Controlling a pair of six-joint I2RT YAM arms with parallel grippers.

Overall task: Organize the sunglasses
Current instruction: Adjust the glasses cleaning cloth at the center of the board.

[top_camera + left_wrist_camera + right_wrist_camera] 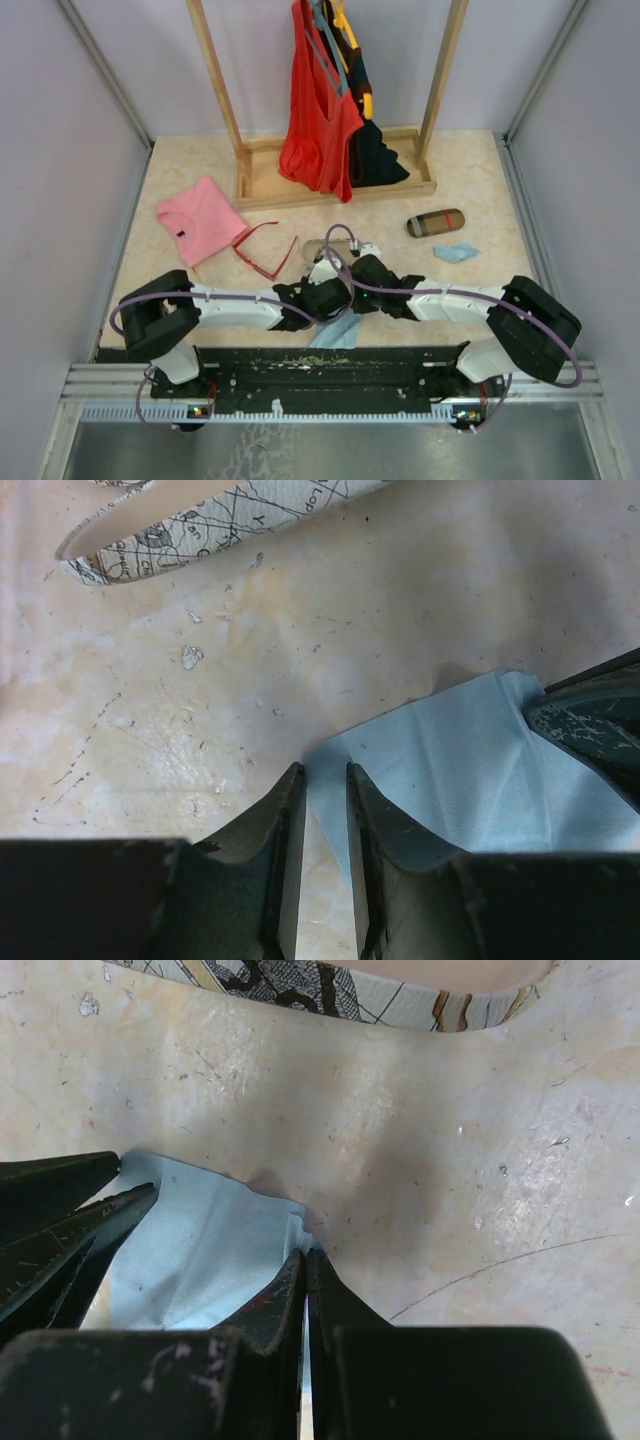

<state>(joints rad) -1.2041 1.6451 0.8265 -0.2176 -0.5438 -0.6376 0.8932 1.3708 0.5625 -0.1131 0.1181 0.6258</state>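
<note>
Two hands meet low over the counter point(420, 590), both at one light blue cloth point(470, 770). Of these, the right hand point(305, 1252) has its fingers pressed together on one corner of that cloth, a sliver of blue showing between them, so that edge is pinned and raised a little. Facing it, the left hand point(322, 770) has its fingers narrowed but not yet met, with another corner of the cloth sitting right in the gap. This reads as a grip being set up rather than made. Taking two corners at once probably means the cloth is to be drawn taut or carried as a sheet. Just beyond both sets of fingertips lies the patterned case point(200, 525), its tan inside showing, handy for receiving things. Farther out, ahead and to the left of the left hand, the sunglasses point(258, 262) lie unfolded on the counter, untouched, beside a pink garment point(200, 222). My guess is that they go into the case once the cloth is dealt with
</note>
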